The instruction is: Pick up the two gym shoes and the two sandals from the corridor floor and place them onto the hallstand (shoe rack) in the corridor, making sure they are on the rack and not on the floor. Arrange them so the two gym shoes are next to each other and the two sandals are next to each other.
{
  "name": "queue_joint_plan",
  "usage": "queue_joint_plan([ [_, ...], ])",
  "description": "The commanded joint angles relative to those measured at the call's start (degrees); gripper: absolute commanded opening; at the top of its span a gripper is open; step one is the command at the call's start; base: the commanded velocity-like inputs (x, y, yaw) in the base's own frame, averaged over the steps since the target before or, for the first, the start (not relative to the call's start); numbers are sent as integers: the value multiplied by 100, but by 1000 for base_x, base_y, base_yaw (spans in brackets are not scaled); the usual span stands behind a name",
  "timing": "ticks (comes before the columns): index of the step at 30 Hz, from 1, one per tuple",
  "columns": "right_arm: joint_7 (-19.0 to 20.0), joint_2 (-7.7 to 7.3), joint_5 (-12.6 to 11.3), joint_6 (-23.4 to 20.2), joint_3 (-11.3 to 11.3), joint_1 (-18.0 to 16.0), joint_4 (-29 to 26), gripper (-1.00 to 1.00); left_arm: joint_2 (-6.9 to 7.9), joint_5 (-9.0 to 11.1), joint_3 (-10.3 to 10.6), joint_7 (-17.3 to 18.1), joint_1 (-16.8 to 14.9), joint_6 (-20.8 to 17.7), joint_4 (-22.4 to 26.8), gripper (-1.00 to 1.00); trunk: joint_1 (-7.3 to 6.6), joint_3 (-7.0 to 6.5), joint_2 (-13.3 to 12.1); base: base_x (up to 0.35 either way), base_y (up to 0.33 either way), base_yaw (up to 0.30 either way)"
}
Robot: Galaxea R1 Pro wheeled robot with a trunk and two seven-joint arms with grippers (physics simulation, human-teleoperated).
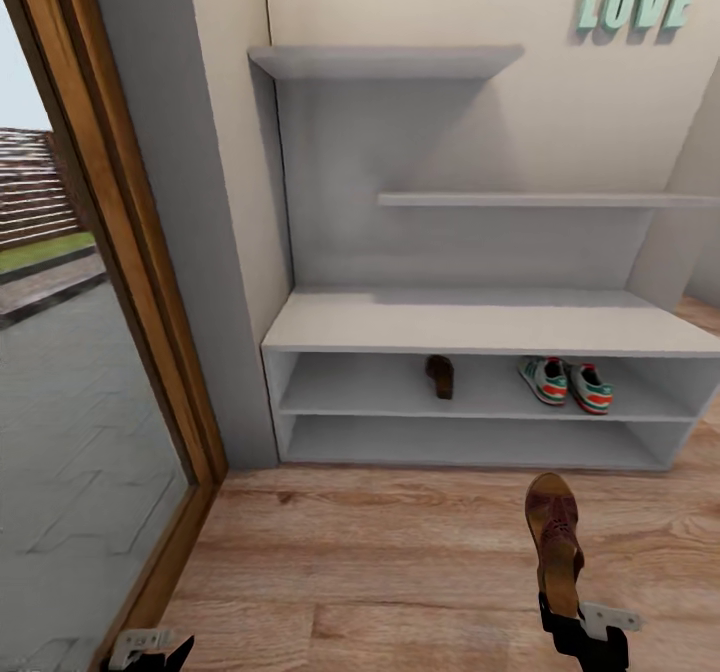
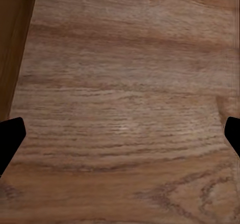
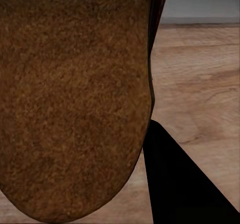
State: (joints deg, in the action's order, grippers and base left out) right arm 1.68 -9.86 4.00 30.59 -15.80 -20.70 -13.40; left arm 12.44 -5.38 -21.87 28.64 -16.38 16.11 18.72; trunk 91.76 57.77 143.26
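The light grey hallstand (image 1: 480,322) stands against the wall ahead. On its upper open tier sit the two gym shoes (image 1: 566,383) side by side at the right, and one brown sandal (image 1: 440,375) near the middle. My right gripper (image 1: 580,624), low in the head view, is shut on the second sandal (image 1: 555,542), which points toward the rack above the wood floor (image 1: 380,572). The right wrist view shows that sandal's brown sole (image 3: 75,99) up close. My left gripper (image 2: 120,134) is open over bare planks, its fingertips (image 2: 10,134) wide apart.
A wood-framed glass door (image 1: 110,252) runs along the left, with a grey wall section (image 1: 190,202) between it and the rack. Two staggered shelves (image 1: 390,60) hang above the bench. Green letters (image 1: 635,2) decorate the wall.
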Motion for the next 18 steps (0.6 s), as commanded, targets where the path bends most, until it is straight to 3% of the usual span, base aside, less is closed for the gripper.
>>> queue_joint_plan([
  [1, 25, 2, 22, 17, -46, -4, 5, -100, -7, -58, 38, 83, -6, 84, -7, 100, -1, 5, 2, 14, 13, 57],
  [3, 25, 2, 22, 17, -46, -4, -1, -100, -12, -59, 221, 203, -6, 159, -8, 100, -1, 5, 2, 6, 5, 24],
  [6, 25, 2, 22, 17, -46, -4, -3, -100, -13, -60, 300, 249, -6, 186, -8, 100, -1, 5, 2, 2, 2, 10],
  [18, 25, -5, 29, 17, -46, -4, -4, -100, -14, -53, 328, 265, -6, 207, -21, 100, -1, 5, 2, 0, 0, 1],
])
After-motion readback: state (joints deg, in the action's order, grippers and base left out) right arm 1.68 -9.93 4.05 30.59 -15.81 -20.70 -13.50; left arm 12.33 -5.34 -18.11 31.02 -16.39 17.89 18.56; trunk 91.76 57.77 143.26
